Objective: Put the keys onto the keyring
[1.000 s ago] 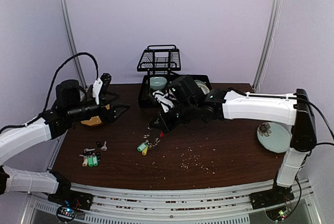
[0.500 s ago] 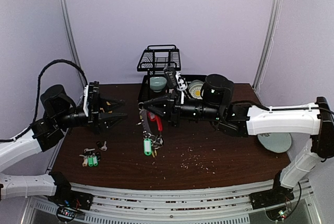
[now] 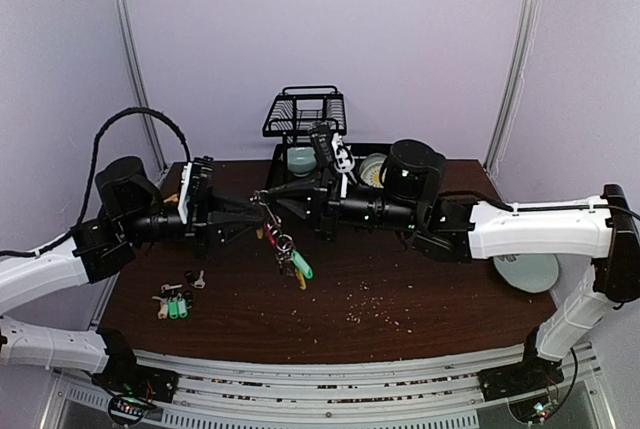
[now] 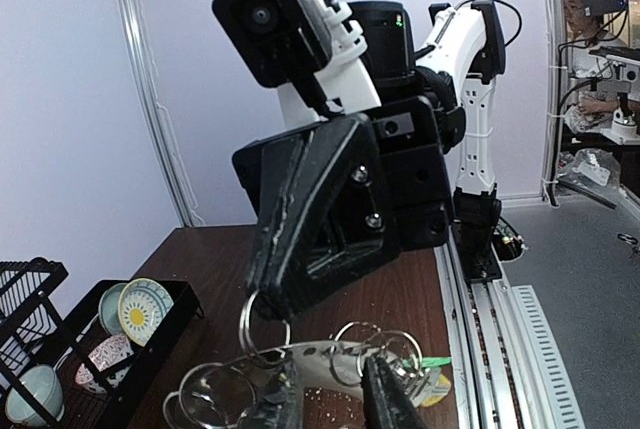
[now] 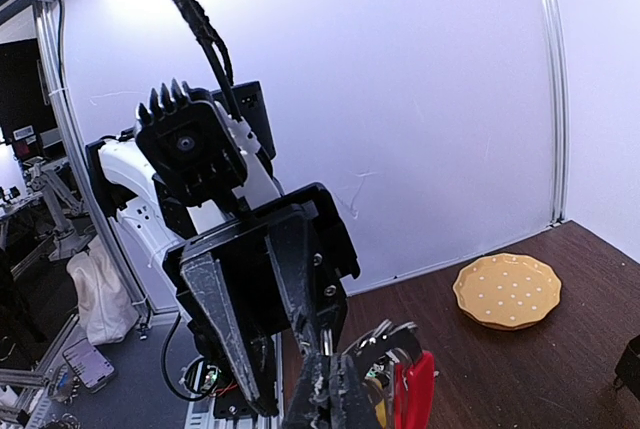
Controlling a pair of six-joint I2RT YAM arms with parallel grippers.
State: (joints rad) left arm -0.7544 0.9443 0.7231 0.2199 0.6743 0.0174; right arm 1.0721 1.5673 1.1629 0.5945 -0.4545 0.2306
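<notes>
The keyring [image 3: 283,244] hangs above the table's middle, a green tag [image 3: 302,269] dangling below it. My right gripper [image 3: 265,196] is shut on a small metal ring at its top [image 4: 262,324]; the red sheath [image 5: 412,394] shows beside my right gripper [image 5: 335,389]. My left gripper [image 3: 258,217] meets it tip to tip from the left. In the left wrist view the left gripper [image 4: 335,399] has its fingers a little apart, with the keyring's silver band [image 4: 330,361] across the gap. Loose keys [image 3: 175,304] with green, yellow and dark tags lie near the front left.
A black wire dish rack [image 3: 305,114] and a tray of bowls [image 4: 140,309] stand at the back. A patterned plate [image 3: 525,264] sits by the right arm, a yellow dotted plate [image 5: 507,291] at the left rear. Crumbs [image 3: 370,304] scatter the brown table.
The right gripper lifted the keyring off the table and holds it up. The left gripper swung right to meet it, and its jaws narrowed around the ring's band.
</notes>
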